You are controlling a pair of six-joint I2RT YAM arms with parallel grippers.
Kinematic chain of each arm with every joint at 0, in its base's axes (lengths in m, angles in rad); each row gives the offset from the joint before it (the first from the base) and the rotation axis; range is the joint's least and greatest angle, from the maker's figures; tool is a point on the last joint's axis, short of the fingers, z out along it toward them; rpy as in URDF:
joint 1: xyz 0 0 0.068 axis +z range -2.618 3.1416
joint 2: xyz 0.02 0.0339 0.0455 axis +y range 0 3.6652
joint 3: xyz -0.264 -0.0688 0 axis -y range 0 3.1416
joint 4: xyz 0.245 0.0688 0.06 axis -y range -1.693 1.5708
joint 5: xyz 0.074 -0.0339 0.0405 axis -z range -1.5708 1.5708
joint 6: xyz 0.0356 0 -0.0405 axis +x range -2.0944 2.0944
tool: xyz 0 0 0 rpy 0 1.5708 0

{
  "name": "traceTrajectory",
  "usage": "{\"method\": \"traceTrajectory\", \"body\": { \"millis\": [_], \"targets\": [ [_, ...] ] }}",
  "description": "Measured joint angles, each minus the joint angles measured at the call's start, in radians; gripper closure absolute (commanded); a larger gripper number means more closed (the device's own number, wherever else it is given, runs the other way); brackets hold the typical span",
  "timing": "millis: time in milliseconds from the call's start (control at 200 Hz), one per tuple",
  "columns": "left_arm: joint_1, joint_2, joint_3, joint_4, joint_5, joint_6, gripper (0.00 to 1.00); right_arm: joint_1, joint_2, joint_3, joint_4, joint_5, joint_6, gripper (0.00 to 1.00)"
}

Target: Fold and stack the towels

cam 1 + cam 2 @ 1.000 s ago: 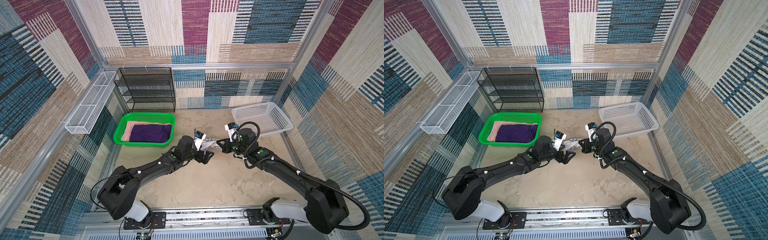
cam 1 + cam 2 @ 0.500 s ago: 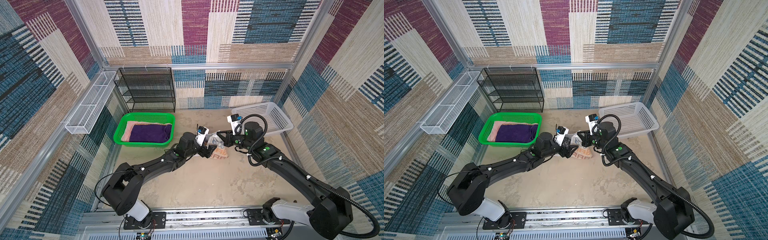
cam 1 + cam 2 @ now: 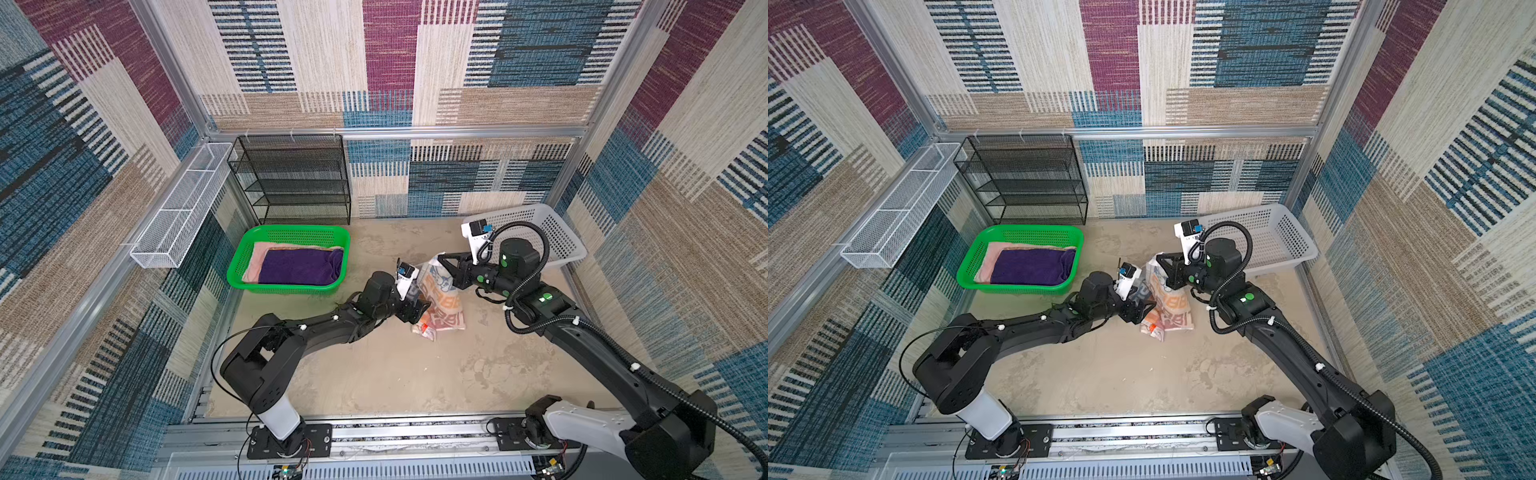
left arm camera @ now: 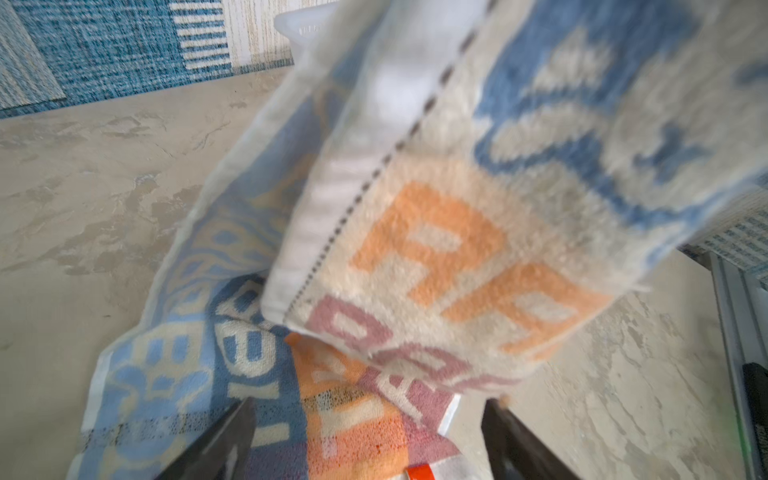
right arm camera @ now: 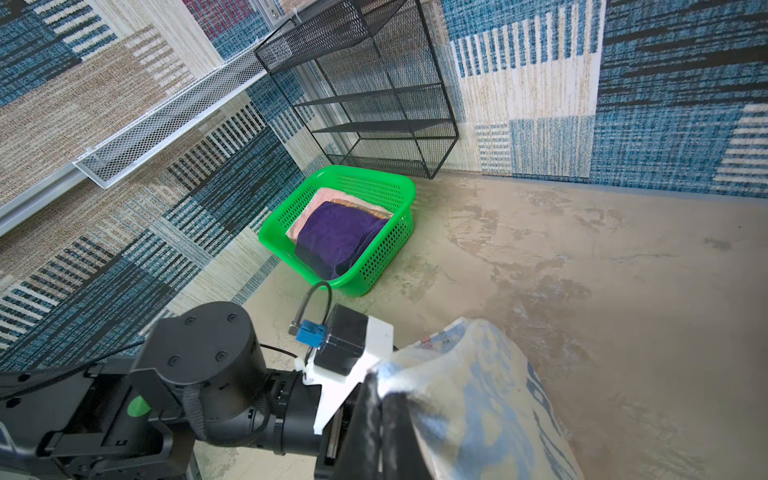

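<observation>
You are looking down on a beige bench (image 3: 374, 374) walled in by patchwork fabric. Your right tool (image 3: 441, 261) is pinched shut on the top edge of the lettered towel (image 3: 442, 299), a cream, orange and blue cloth with big block letters. It holds that edge up above the bench, a little right of the middle and nearer the far edge. The towel hangs down doubled over itself, and its lower end lies crumpled on the bench.

Your left tool (image 3: 417, 309) sits low at the towel's left side with its jaws spread wide. In the left wrist view its two dark fingers (image 4: 226, 440) stand well apart, with the towel's lower part between them, not closed on it.

Near the far left corner a green basket (image 3: 286, 230) holds the purple towel (image 3: 299, 266), folded on top of the pink towel (image 3: 252, 266). In the right wrist view a thin edge of an orange towel (image 5: 361, 206) shows between them. A white basket (image 3: 559, 235) sits at the far right corner, and a black mesh shelf (image 3: 291, 178) stands along the far edge
</observation>
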Motion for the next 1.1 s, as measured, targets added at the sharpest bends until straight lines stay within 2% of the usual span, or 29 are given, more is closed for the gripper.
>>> {"method": "traceTrajectory", "body": {
  "millis": [275,536,836,972,1102],
  "targets": [
    [0.029,0.066,-0.012,0.085,0.078,-0.023,0.11,0.000,-0.023,-0.019,-0.027,0.037,-0.019,1.00],
    [0.069,0.053,-0.050,0.143,0.089,-0.045,0.11,-0.035,-0.092,-0.200,-0.050,0.214,0.010,0.97],
    [0.068,0.128,0.061,0.061,0.109,-0.043,0.15,-0.125,-0.090,-0.335,-0.060,0.411,0.057,0.94],
    [0.068,0.177,0.113,0.018,0.135,-0.041,0.18,-0.164,-0.068,-0.367,-0.060,0.487,0.072,0.84],
    [0.064,0.216,0.162,-0.019,0.164,-0.041,0.20,-0.173,-0.035,-0.381,-0.060,0.511,0.079,0.62]
  ]
}}
